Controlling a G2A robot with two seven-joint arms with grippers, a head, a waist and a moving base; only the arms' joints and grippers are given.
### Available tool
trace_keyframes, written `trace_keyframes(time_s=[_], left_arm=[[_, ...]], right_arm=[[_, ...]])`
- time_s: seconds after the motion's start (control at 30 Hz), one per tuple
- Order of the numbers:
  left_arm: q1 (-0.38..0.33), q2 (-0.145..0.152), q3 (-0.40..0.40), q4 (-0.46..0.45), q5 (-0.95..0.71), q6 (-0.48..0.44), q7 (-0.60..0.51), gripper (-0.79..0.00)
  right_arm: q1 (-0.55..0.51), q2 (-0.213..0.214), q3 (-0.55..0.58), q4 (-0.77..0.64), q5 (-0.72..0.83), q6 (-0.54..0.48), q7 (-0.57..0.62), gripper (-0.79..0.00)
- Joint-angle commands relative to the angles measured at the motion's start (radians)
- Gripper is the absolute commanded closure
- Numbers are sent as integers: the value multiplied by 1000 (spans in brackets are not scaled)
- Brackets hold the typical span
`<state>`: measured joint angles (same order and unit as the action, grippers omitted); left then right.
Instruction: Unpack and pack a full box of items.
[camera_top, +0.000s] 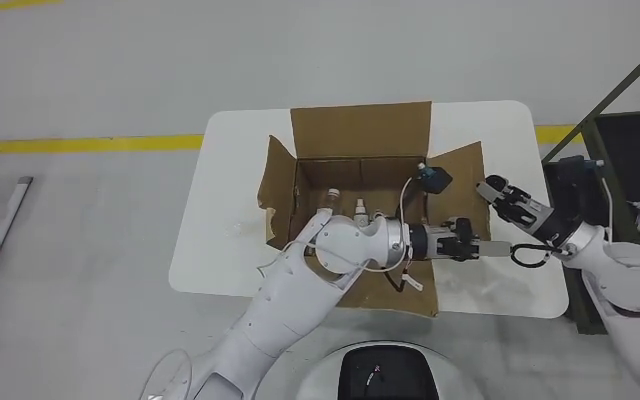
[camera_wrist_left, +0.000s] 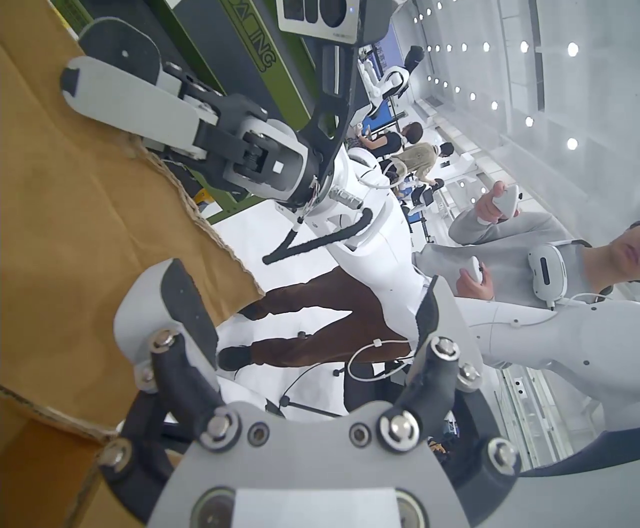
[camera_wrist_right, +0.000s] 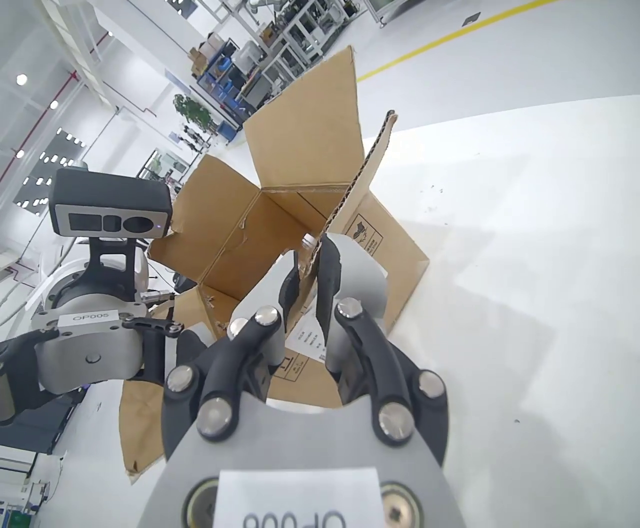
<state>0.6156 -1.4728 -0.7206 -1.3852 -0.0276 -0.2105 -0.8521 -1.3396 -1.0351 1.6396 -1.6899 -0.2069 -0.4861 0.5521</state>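
The brown box sits open in the middle of the frame on the white table. The right gripper pinches the flap on the box's right side. The left gripper is wide open and empty, just right of the box.

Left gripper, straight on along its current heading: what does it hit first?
Probably the right arm, near its wrist: the left gripper points out past the box wall toward it. Depth between them is unclear.
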Motion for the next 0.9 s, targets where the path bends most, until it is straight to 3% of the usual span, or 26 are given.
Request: trace_keyframes(time_s=[0.0,0.13,0.27,0.5,0.67,0.87], left_arm=[[6,4,-18,-10,11,5,8,-785],[16,26,-79,-45,116,32,14,-785],[32,63,-148,-106,307,58,-56,-785],[128,120,-279,-214,518,122,-157,-785],[164,148,-315,-276,708,118,-234,-785],[162,166,-290,-304,922,65,-306,-785]], right_arm=[[-4,0,0,2,3,0,-5,0],[-22,0,3,2,12,-2,-29,0],[-42,-1,4,-4,20,-7,-54,0],[-70,-3,-5,-7,11,-14,-85,0],[-73,-4,-13,-1,3,-20,-98,0],[-74,-5,-16,4,-10,-28,-111,0]])
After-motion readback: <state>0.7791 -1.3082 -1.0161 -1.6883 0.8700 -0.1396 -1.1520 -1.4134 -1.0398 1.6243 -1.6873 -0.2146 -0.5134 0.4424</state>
